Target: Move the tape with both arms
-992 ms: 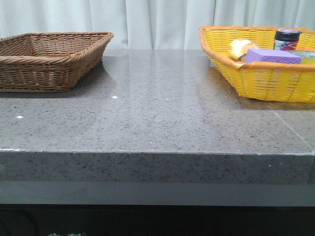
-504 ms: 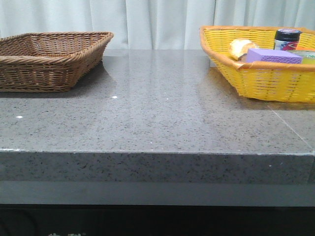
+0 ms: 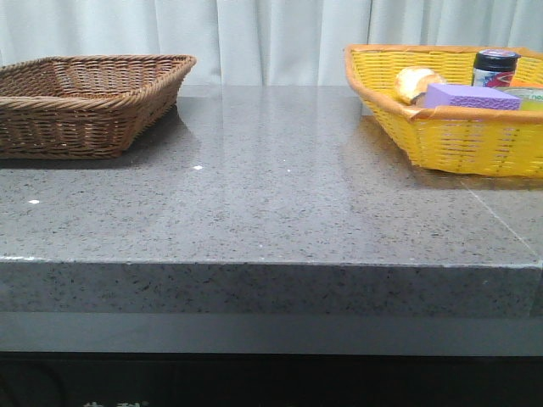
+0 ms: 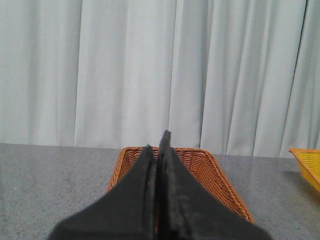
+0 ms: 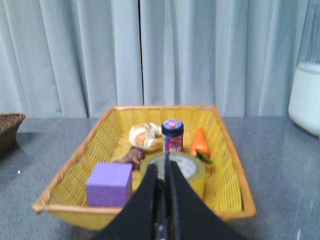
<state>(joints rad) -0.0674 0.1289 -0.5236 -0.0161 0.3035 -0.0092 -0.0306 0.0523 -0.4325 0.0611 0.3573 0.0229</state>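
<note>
The yellow tape roll (image 5: 196,176) lies flat in the yellow basket (image 5: 235,180), its whitish core with green print facing up. In the front view only a sliver of the tape (image 3: 533,100) shows behind the purple block (image 3: 472,96). My right gripper (image 5: 164,162) is shut and empty, short of the basket's near rim, pointing at the tape. My left gripper (image 4: 159,142) is shut and empty, pointing at the brown wicker basket (image 4: 220,170). Neither arm shows in the front view.
The yellow basket (image 3: 441,136) at the right also holds a purple block (image 5: 109,184), a dark-lidded jar (image 5: 172,135), a bread roll (image 5: 144,136), an orange carrot-like toy (image 5: 199,143) and a brown item (image 5: 132,156). The brown basket (image 3: 85,102) stands at the left. A white container (image 5: 306,95) stands further right.
</note>
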